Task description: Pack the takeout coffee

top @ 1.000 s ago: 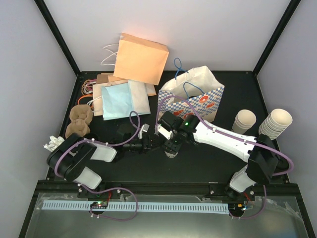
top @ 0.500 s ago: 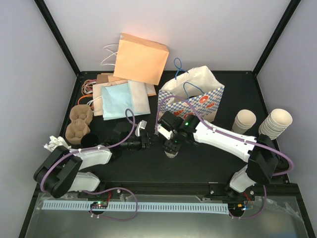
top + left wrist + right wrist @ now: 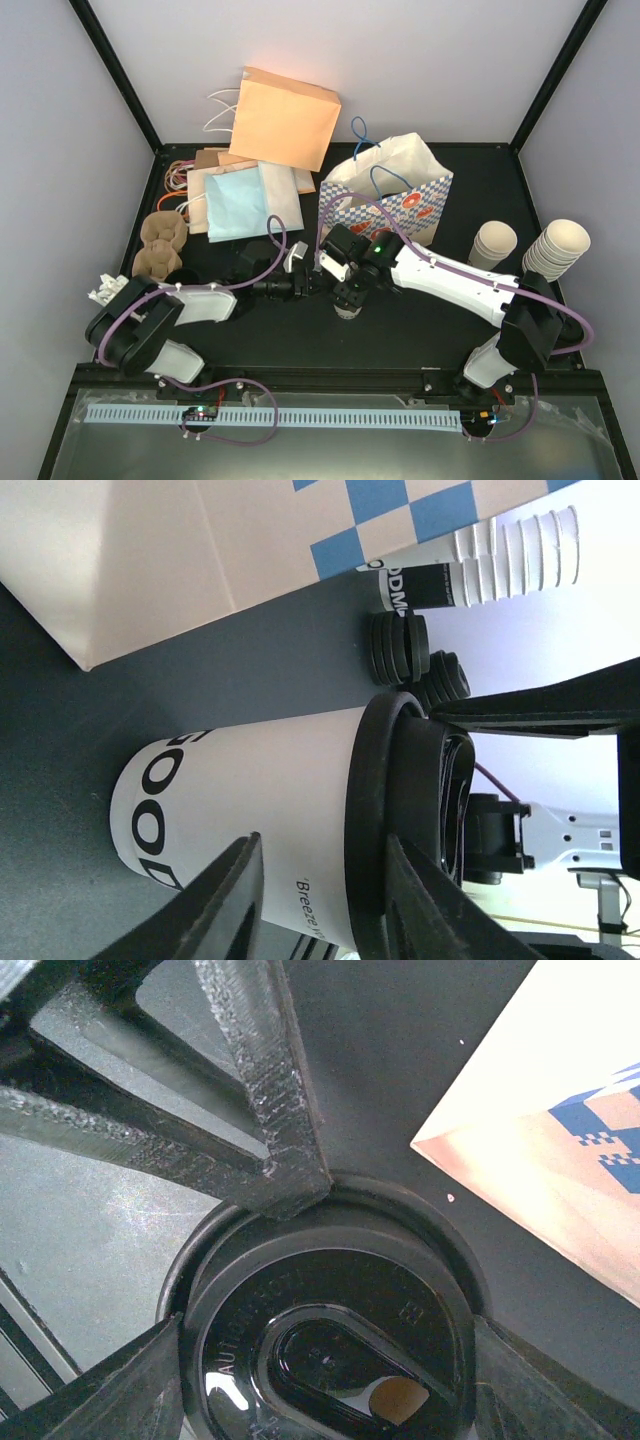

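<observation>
Two grippers meet at one white paper cup [image 3: 250, 780] with dark lettering. It stands upright on the black table [image 3: 420, 335], just in front of the blue-checked white paper bag [image 3: 395, 195]. My right gripper [image 3: 325, 1335] sits above it, fingers spread wide and touching both sides of the cup's black plastic lid [image 3: 300, 1290]. My left gripper [image 3: 320, 865] straddles the cup's side, fingers partly parted; whether they press on it I cannot tell.

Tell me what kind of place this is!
Probably a robot practice bench, not a real café: a walled black table holds two robot arms, a lidded coffee cup, stacked paper cups and a blue-checked paper bag.
</observation>
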Controlling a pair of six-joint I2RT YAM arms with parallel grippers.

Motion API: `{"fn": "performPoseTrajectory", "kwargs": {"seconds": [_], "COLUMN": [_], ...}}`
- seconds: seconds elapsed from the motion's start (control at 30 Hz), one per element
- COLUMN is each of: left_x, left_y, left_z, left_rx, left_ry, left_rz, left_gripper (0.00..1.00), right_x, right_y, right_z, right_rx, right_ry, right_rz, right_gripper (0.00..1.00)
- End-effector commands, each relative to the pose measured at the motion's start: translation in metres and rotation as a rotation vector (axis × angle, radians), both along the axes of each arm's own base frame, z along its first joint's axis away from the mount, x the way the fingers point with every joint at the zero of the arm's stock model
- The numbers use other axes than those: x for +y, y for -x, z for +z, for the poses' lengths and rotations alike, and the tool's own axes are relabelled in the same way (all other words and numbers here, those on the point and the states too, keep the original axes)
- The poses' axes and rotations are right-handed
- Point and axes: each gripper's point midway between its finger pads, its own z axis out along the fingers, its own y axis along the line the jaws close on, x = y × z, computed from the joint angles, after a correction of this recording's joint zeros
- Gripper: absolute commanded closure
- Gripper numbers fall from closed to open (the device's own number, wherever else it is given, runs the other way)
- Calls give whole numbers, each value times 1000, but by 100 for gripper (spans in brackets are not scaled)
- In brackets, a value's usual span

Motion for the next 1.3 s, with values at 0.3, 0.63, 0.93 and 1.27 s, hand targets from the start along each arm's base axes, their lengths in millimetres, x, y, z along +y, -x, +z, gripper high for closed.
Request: {"fn": "performPoseTrajectory", "kwargs": {"seconds": [0.3, 0.63, 0.93, 1.27], "left_x": [11, 18, 11, -2], "left_y": [15, 16, -4, 0], "left_z": [-78, -79, -9, 17], "left_rx": [140, 114, -83, -126], "left_ry": [-185, -237, -181, -89], "left_rz": [-4, 5, 21, -45], "left_gripper": [76, 77, 43, 39], "right_x": [-4, -6, -6, 0], "right_y": [15, 14, 8, 7], "right_z": [-21, -18, -14, 5], "right_rx": [73, 63, 34, 17], "right_ry": [48, 45, 31, -12], "right_rz": [33, 18, -31, -24], "right_gripper": [40, 40, 40, 40]}}
